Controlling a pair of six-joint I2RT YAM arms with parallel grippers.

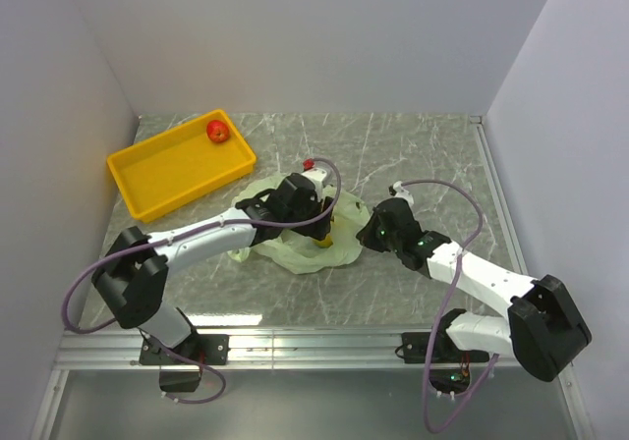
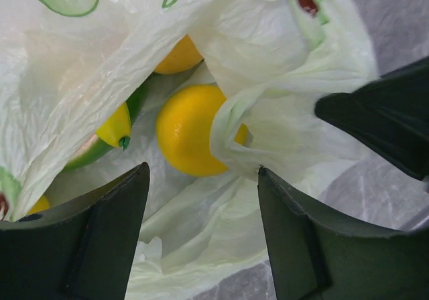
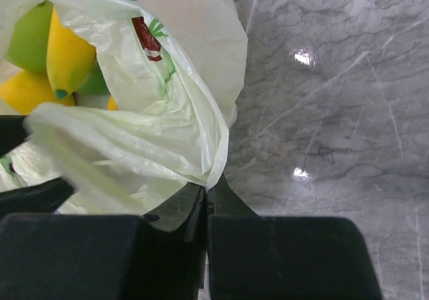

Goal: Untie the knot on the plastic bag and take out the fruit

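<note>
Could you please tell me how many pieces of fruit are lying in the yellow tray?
1: the red apple sits in the far right corner of the yellow tray; nothing there could hide another.

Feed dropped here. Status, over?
Left gripper open over plastic bag. Right gripper shut on bag edge. Fruit exposed; bag fold partly covers it.

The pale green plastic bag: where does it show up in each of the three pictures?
Top external: the plastic bag lies crumpled mid-picture, right of the yellow tray.
Left wrist: it fills most of the frame, above the open left claw.
Right wrist: upper left, its edge pinched in the right claw.
Shared landmark: the pointed yellow fruit with a green tip, inside it in both wrist views.
</note>
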